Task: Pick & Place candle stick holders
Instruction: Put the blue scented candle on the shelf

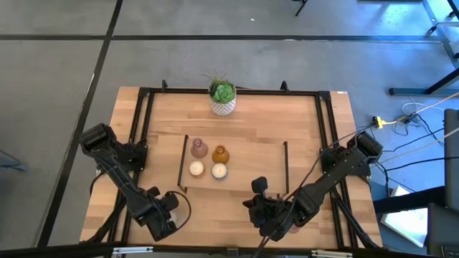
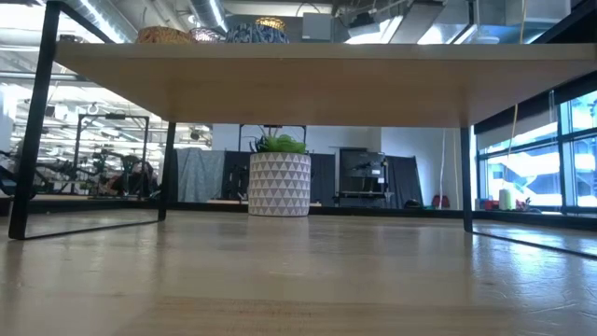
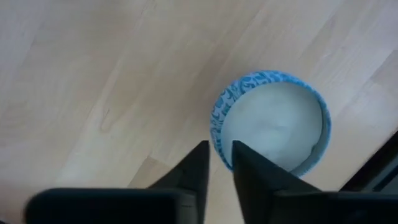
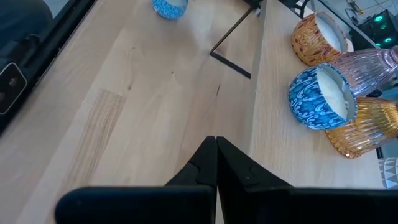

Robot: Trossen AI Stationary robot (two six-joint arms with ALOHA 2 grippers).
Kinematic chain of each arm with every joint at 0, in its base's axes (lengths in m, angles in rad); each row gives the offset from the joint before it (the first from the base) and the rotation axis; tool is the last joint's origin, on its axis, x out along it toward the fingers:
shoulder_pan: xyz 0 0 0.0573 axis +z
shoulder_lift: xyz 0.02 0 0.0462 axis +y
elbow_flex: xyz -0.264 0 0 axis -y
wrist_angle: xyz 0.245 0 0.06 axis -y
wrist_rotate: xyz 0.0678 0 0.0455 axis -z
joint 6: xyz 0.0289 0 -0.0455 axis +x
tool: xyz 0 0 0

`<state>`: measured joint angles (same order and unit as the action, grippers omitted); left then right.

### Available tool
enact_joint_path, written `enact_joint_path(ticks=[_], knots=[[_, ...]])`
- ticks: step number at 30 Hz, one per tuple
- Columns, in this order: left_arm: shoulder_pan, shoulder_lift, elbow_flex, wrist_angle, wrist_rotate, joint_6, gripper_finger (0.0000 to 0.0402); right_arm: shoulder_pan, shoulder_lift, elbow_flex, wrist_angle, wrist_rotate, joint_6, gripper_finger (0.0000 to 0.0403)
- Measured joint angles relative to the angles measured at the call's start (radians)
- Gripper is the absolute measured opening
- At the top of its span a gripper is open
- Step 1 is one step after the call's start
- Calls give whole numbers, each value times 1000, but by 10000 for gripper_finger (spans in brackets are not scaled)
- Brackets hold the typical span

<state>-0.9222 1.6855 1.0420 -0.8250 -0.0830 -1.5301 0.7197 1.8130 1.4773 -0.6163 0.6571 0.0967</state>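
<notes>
Grey floor (image 1: 215, 57); big windows (image 2: 532, 159) at rt

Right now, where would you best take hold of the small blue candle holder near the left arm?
Probably its rim, from above: the blue candle holder stands upright, low and round, with an open top, so one finger can go inside the wall and one outside. The left gripper straddles the rim that way.

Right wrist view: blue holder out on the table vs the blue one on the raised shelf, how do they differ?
The table holder stands alone on bare wood. The shelf holder sits up on the raised shelf, close beside the amber holder. The left gripper has its fingers pinching the table holder's rim, while no gripper is at the shelf holder. Both have a blue patterned wall and are white inside.
</notes>
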Motion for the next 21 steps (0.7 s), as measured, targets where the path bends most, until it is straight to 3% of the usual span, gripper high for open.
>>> enact_joint_path(ticks=[5,15,21], knots=[[2,0,0,-21,1,19,7,0,0,0,0,-7,0,0],[8,-4,44,-76,53,56,3,-30,0,0,1,-62,29,0],[8,-4,180,-226,-44,99,2,-40,0,0,28,-60,53,0]])
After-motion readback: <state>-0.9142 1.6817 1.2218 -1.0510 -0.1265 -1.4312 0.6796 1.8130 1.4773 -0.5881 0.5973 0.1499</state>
